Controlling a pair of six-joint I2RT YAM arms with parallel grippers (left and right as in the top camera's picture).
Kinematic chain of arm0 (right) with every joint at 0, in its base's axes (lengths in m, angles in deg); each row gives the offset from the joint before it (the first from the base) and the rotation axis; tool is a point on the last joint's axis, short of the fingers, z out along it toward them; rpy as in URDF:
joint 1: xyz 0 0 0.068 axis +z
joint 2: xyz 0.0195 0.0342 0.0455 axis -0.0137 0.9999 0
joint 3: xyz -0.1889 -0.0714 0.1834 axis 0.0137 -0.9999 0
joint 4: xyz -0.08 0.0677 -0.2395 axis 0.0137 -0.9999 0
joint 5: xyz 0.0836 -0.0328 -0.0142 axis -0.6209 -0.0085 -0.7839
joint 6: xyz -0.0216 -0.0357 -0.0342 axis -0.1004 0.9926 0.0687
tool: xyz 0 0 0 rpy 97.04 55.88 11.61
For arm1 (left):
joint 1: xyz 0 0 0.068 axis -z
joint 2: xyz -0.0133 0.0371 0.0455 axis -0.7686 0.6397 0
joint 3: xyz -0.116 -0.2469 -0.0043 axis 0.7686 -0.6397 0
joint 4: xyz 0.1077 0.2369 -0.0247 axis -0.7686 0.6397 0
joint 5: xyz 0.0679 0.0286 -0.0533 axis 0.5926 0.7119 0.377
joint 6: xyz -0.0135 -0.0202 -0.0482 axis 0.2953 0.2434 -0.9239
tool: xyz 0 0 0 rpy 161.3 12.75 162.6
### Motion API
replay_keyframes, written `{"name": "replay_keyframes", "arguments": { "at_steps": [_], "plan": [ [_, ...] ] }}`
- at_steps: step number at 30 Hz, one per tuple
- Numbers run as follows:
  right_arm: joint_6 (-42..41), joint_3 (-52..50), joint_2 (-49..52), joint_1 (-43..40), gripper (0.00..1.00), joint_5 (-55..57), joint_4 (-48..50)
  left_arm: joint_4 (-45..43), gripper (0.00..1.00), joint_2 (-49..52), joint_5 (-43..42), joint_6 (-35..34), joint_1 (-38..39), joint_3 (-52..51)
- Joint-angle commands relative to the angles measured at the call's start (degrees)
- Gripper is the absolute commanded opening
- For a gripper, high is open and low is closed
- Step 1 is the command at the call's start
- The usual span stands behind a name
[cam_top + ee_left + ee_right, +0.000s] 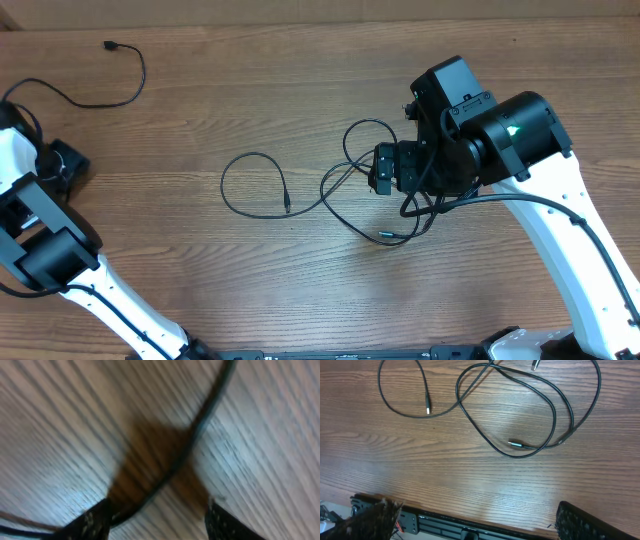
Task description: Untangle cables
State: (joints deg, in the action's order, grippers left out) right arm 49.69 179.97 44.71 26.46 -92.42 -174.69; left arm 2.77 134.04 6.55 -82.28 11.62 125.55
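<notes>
Two thin black cables lie crossed mid-table: one forms a loop [222, 185] ending in a plug, the other [350, 222] winds under my right gripper [383, 170]. That gripper hovers above them, open and empty. The right wrist view shows the same cables [554, 410] far ahead of the wide-open right gripper [477, 510]. A third cable [140, 75] curves alone at the far left corner, toward my left gripper [62, 162]. In the blurred left wrist view this cable [200, 425] runs down beside the left finger [90, 522]. The left gripper [157, 527] sits low over the wood, jaws apart.
The table's front edge with a black rail [470, 527] shows at the bottom of the right wrist view. Thick arm cables [420, 205] hang by the right wrist, over the tangle.
</notes>
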Motion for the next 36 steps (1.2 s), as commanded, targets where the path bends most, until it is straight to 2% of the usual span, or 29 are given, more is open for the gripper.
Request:
{"name": "replay_keyframes", "arguments": {
  "at_steps": [1, 3, 7, 9, 10, 13, 15, 19, 21, 23, 27, 30, 31, 32, 33, 35, 36],
  "plan": [
    [-0.09, 0.37, 0.24, 0.02, 1.00, -0.28, 0.26, -0.66, 0.54, 0.72, 5.57, 1.31, -0.11, -2.34],
    [-0.09, 0.37, 0.24, 0.02, 1.00, -0.28, 0.31, -1.03, 0.47, 0.72, 5.86, 1.33, -0.15, -3.08],
    [-0.09, 0.37, 0.24, 0.02, 1.00, -0.28, 0.31, -2.01, 0.22, 0.72, 5.40, 1.31, -0.42, -4.33],
    [-0.09, 0.37, 0.24, 0.02, 1.00, -0.28, 0.28, -2.62, 0.07, 0.72, 2.40, 1.31, -0.42, -4.85],
    [-0.09, 0.37, 0.24, 0.02, 1.00, -0.28, 0.31, -2.95, 0.04, 0.72, -0.11, 1.29, -0.42, -4.87],
    [-0.09, 0.37, 0.24, 0.02, 1.00, -0.28, 0.42, -4.37, 0.04, 0.72, -9.05, 1.20, -0.37, -4.87],
    [-0.09, 0.37, 0.24, 0.02, 1.00, -0.28, 0.42, -5.90, 0.04, 0.72, -14.80, -1.18, -0.37, -4.87],
    [-0.11, 0.37, 0.24, 0.02, 1.00, -0.31, 0.35, -11.63, 0.04, 0.72, -26.18, -11.15, -0.37, -4.87],
    [-0.13, 0.37, 0.24, 0.02, 1.00, -0.31, 0.24, -17.22, 0.04, 0.72, -34.73, -15.58, -0.37, -4.87],
    [-0.33, 0.37, 0.24, 0.02, 1.00, -0.33, 0.22, -24.46, 0.04, 0.72, -42.75, -22.95, -0.24, -4.85],
    [-0.33, 0.37, 0.24, 0.02, 1.00, -1.09, 0.24, -45.05, 0.04, 0.72, -52.15, -42.84, 0.61, -4.85],
    [-0.33, 0.37, 0.24, 0.02, 1.00, -2.08, 0.22, -60.92, 0.05, 0.72, -53.29, -53.77, 1.51, -4.85],
    [-0.33, 0.37, 0.24, 0.02, 1.00, -2.10, 0.22, -64.92, 0.22, 0.72, -53.29, -55.91, 1.86, -4.85],
    [-0.33, 0.37, 0.24, 0.02, 1.00, -2.12, 0.22, -68.17, 0.44, 0.72, -53.29, -57.33, 2.29, -4.85],
    [-0.33, 0.37, 0.24, 0.02, 1.00, -2.29, 0.22, -69.59, 0.59, 0.72, -53.31, -57.35, 2.73, -4.85],
    [-0.33, 0.37, 0.24, 0.02, 1.00, -2.54, 0.24, -68.85, 0.82, 0.72, -53.33, -55.06, 3.74, -4.87],
    [-0.33, 0.37, 0.24, 0.02, 1.00, -2.73, 0.22, -67.10, 0.89, 0.72, -53.35, -53.11, 4.15, -4.87]
  ]
}}
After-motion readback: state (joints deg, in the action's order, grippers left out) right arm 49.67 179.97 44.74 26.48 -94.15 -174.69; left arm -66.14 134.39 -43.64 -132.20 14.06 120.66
